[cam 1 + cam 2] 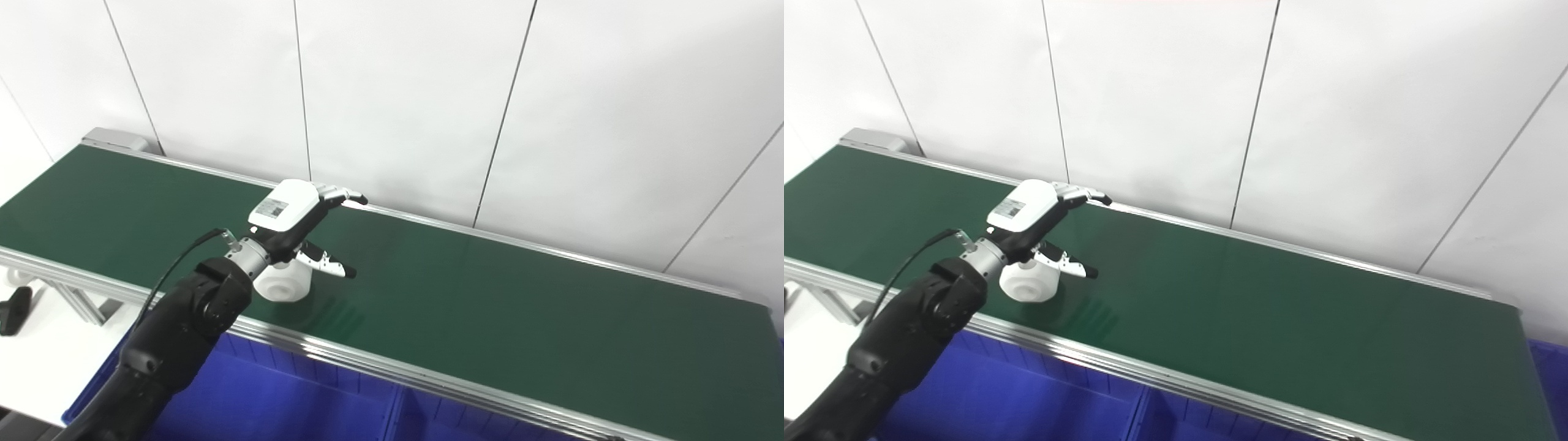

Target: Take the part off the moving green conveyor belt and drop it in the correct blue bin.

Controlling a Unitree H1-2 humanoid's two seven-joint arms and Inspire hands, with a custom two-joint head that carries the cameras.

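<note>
The robot's left arm (177, 331) is clad in a matte black, rounded shell that narrows to a short silver metal wrist collar (248, 255), and a thin black cable (177, 260) loops from the forearm to that collar. The left hand (294, 214) has a smooth white back plate bearing a small printed label with a code mark. Its fingers (343, 196) are silver-grey with black tips, over a black palm.

The left hand (294, 220) is above the white part (283, 285) on the green conveyor belt (490, 300), and its fingers do not touch the part. The blue bins (294, 398) on the near side are cut off by the bottom edge and partly hidden under the belt's near rail. The belt's right end runs out of the left eye view.
</note>
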